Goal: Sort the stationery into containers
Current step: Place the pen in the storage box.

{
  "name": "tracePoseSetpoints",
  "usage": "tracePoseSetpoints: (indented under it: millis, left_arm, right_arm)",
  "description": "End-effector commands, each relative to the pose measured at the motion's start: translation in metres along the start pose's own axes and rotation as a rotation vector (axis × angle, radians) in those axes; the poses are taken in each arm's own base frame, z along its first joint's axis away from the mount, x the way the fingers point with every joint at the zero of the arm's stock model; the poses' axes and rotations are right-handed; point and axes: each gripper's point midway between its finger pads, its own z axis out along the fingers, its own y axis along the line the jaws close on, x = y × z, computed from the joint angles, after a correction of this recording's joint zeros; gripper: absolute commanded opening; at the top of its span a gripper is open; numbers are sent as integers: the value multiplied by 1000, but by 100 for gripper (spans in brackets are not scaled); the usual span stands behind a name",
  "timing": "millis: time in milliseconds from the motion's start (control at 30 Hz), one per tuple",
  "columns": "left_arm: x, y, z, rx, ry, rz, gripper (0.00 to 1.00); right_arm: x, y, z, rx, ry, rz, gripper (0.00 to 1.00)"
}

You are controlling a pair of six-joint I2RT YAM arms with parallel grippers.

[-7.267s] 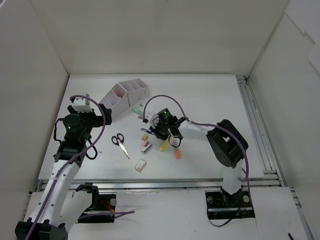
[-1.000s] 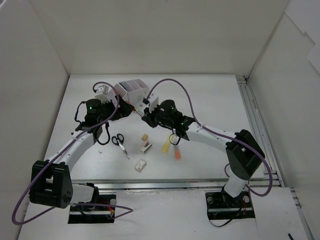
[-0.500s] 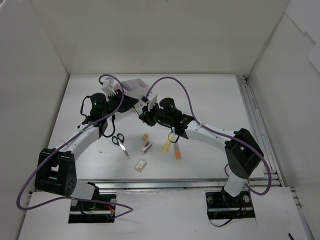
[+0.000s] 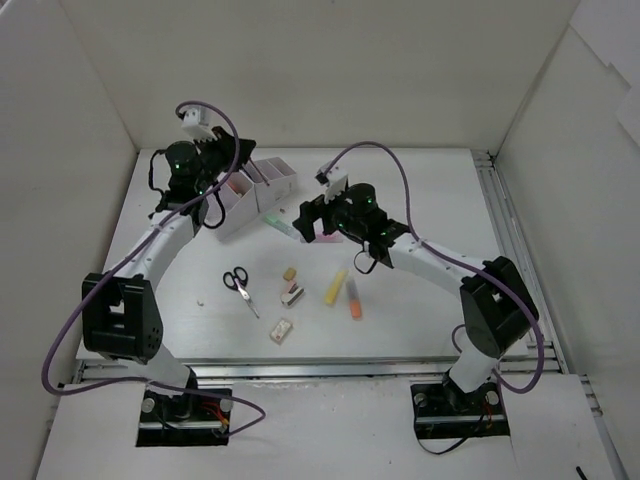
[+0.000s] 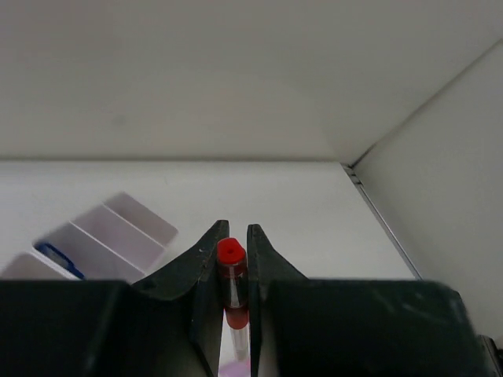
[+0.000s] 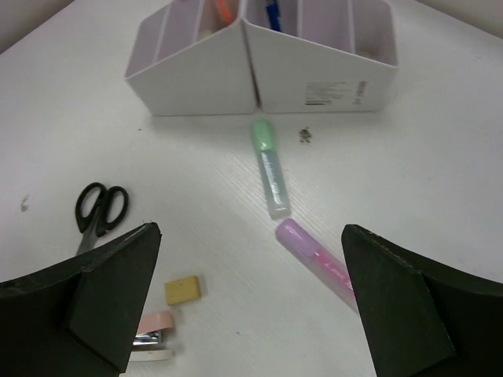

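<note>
My left gripper (image 5: 234, 228) is shut on a slim pen with a red cap (image 5: 230, 261), held in the air above the back of the white organizer (image 5: 118, 234). From above, the left gripper (image 4: 238, 152) hangs over the organizer (image 4: 250, 188). My right gripper (image 6: 250, 236) is open and empty, well above the table. A pink highlighter (image 6: 316, 264) and a green one (image 6: 269, 169) lie under it. In the top view the right gripper (image 4: 308, 222) is right of the organizer, beside the green highlighter (image 4: 277, 224).
Black scissors (image 4: 240, 288), a beige eraser (image 4: 290, 272), a pink-and-white item (image 4: 293, 294), a white block (image 4: 282, 330), a yellow highlighter (image 4: 335, 288) and an orange one (image 4: 355, 303) lie mid-table. An orange pen (image 6: 226, 11) and a blue one (image 6: 272, 14) stand in the organizer (image 6: 310, 75).
The pen passed from my right gripper to my left: the left shut on it and rose back over the organizer. The right opened and drew away to the right.
</note>
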Motion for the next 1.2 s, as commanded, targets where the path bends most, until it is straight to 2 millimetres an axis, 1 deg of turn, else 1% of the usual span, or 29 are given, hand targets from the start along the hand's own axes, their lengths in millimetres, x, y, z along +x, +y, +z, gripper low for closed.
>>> tracePoseSetpoints:
  millis: [0,33,67,100,133,167,200,233,267,333,400,467,533,567,633,733,767,800,833,867,900,933,967,1000,1033,1067,1100,1133,1167]
  left_arm:
    - [-73,3,23,-9,-170,152,0]
    - [-80,9,28,-17,-177,185,0]
    - [-81,11,34,-13,-180,204,0]
    - [-83,16,46,-11,-185,222,0]
    - [-85,23,50,-17,-183,245,0]
    - [-86,28,60,-24,-175,252,0]
    - [-87,38,64,-41,-170,255,0]
    - [-88,39,68,-40,-168,264,0]
    - [-84,46,76,-44,-167,272,0]
    - [-81,55,84,-54,-169,285,0]
    - [-72,70,94,-83,-156,287,0]
    - [-59,85,99,-117,-138,279,0]
    - [-54,90,98,-131,-134,275,0]
    - [-47,94,95,-141,-127,275,0]
    - [-41,100,90,-169,-118,268,0]
    - [-31,105,86,-182,-101,264,1]
    - [-27,106,84,-187,-94,262,17]
    - [-28,107,83,-194,-96,257,28]
    - [-30,105,81,-192,-100,252,38]
    - [-30,104,81,-192,-99,248,61]
    - [-32,101,80,-183,-102,240,67]
    - [-39,95,78,-173,-113,241,69]
    - [-41,92,77,-169,-118,241,77]
    - [-43,88,75,-160,-119,243,81]
    - [-51,80,71,-150,-127,245,86]
    - [-53,77,69,-146,-127,247,93]
    - [-51,73,66,-136,-105,241,99]
    - [-58,64,61,-122,-110,245,99]
    - [-60,61,57,-121,-108,244,99]
  right_arm:
    - [-29,-21,-19,55,-72,4,98]
    - [-25,-33,-22,76,-58,13,98]
    - [-22,-40,-25,88,-43,10,98]
    - [-14,-43,-27,97,-12,12,98]
    - [-7,-53,-31,120,5,14,98]
    - [-2,-61,-34,162,16,9,98]
    - [0,-68,-37,186,20,11,98]
    - [5,-72,-39,205,32,4,98]
    - [10,-81,-43,245,50,11,98]
    - [13,-90,-46,274,61,19,98]
    - [15,-100,-49,300,76,-13,98]
    - [16,-107,-51,320,84,-18,98]
    - [18,-111,-52,333,93,-24,98]
    - [19,-114,-53,344,96,-26,98]
    - [20,-120,-53,356,108,-36,98]
    - [23,-128,-50,356,128,-70,98]
    - [28,-125,-45,317,146,-86,98]
    - [26,-124,-40,282,151,-152,98]
    - [32,-117,-36,222,178,-172,98]
    - [32,-115,-32,190,193,-192,98]
    - [27,-113,-20,149,203,-215,98]
    - [40,-110,-17,89,261,-251,98]
    - [55,-114,-6,68,304,-253,98]
    - [40,-116,2,45,294,-308,98]
    - [51,-111,5,-9,339,-296,98]
    - [67,-111,14,-39,374,-283,98]
    - [59,-110,22,-68,358,-304,98]
    - [60,-105,27,-101,353,-297,98]
    - [64,-106,34,-111,355,-291,98]
